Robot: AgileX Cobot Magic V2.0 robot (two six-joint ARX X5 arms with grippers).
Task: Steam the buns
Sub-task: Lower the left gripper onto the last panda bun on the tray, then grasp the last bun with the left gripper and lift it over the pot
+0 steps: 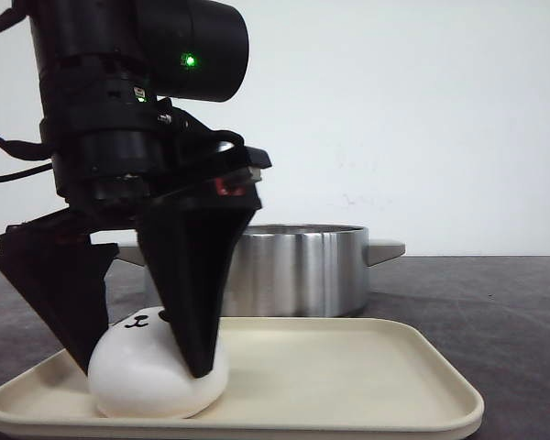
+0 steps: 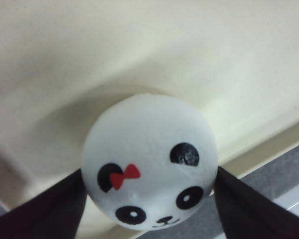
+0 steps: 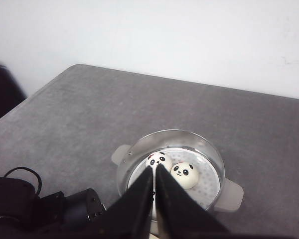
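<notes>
Left gripper pinches 1 panda bun on the cream tray — right gripper, fingers pressed together, above the steel pot holding 3 buns.

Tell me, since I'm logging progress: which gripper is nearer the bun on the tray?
Left. The left gripper has its fingers on either side of the bun on the tray; the right gripper hovers above the pot.

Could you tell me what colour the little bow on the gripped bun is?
Red, on the bun; clearest in the left wrist view.
</notes>
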